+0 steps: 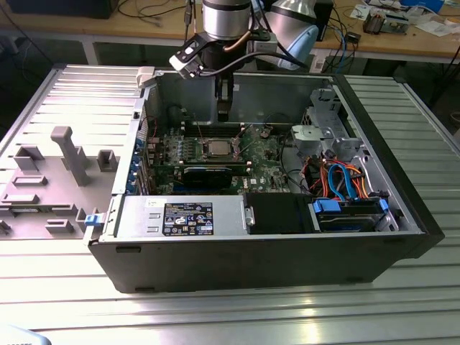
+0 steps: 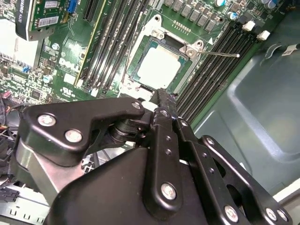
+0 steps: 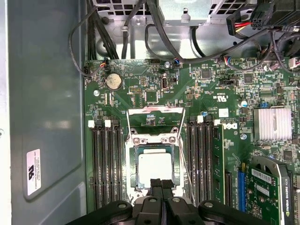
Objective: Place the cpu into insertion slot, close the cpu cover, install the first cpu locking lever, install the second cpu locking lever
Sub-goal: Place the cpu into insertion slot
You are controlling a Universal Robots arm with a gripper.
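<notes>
The cpu (image 3: 154,168) lies flat in the insertion slot (image 3: 131,169), its silver top showing in both wrist views (image 2: 159,65). The cpu cover (image 3: 153,139) stands open beyond it as a silvery frame. A thin locking lever (image 2: 220,54) sticks out sideways from the socket, unlatched, and wire levers (image 3: 154,111) stand beyond the socket's hinge end. My gripper (image 3: 160,183) hangs over the socket's edge, shut with nothing in it. In the exterior view the gripper (image 1: 223,108) hovers a little above the motherboard, behind the cpu (image 1: 215,149).
Long memory slots (image 3: 105,164) flank the socket on both sides. A graphics card (image 3: 274,187) and a finned heatsink (image 3: 272,124) lie beside them. Case walls (image 1: 251,93) surround the board; a drive cage with blue and orange cables (image 1: 338,180) fills the exterior view's right.
</notes>
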